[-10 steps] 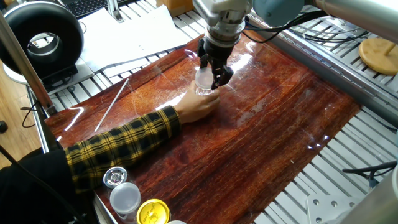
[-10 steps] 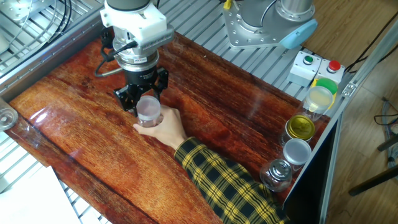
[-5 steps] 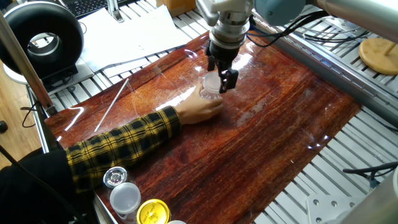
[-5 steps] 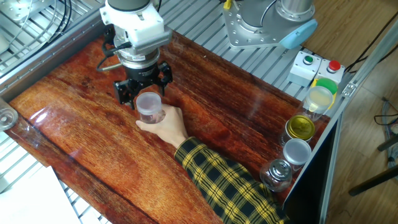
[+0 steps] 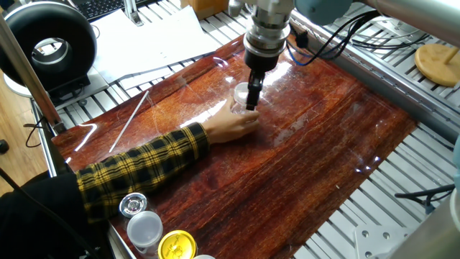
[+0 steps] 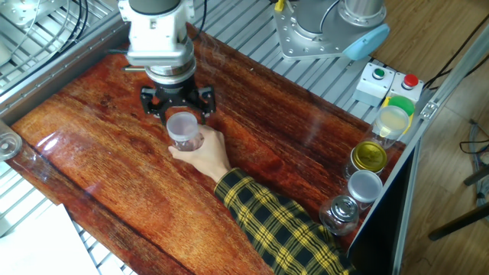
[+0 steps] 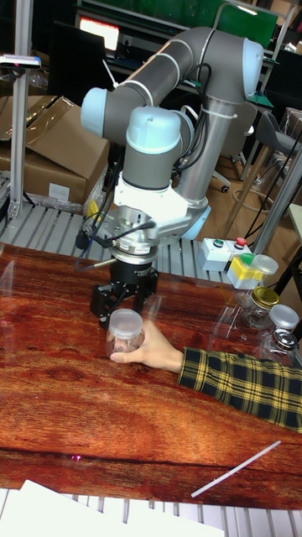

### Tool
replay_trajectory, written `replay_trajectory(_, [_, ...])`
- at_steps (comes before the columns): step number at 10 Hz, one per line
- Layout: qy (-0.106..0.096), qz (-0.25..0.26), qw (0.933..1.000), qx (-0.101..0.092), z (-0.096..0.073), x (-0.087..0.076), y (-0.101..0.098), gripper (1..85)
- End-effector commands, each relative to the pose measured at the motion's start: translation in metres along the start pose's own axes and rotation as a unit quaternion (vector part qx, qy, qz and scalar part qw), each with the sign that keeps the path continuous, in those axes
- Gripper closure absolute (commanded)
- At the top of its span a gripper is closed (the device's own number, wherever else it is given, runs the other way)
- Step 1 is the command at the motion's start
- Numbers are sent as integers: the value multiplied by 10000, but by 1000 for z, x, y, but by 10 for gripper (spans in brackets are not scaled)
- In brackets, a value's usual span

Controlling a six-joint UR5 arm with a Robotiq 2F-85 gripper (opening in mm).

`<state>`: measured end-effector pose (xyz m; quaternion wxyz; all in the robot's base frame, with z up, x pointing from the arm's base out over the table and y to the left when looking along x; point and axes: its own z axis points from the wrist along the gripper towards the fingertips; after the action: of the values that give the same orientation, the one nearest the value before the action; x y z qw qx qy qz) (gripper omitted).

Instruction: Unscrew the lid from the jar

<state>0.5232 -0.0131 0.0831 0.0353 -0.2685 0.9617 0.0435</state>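
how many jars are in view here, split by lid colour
translucent white lid, on the clear jar held by the hand: 1
frosted white-lidded jar: 1
yellow-lidded jar: 1
shiny metal-lidded jar: 1
pale yellowish-lidded jar: 1
total: 5

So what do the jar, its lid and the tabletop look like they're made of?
The jar looks like clear plastic; you can see through it. The lid seems translucent whitish plastic, milky and matte. The tabletop looks like glossy reddish wood, or a wood-grain laminate, with streaky grain and glare.
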Motion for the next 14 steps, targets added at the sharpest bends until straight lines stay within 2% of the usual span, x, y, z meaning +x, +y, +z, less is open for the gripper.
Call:
replay_trajectory(1, [-146,1172,9928,-188,0,-13,6,107])
replay_trajectory(3, [-94,1361,9906,-20,-1,-12,-3,140])
replay_trajectory(7, [-21,1519,9883,138,-7,-4,-14,160])
replay_trajectory(12, [25,1687,9856,118,-11,-6,-11,210])
replay_trajectory(14, [46,1661,9859,168,-11,-6,-13,267])
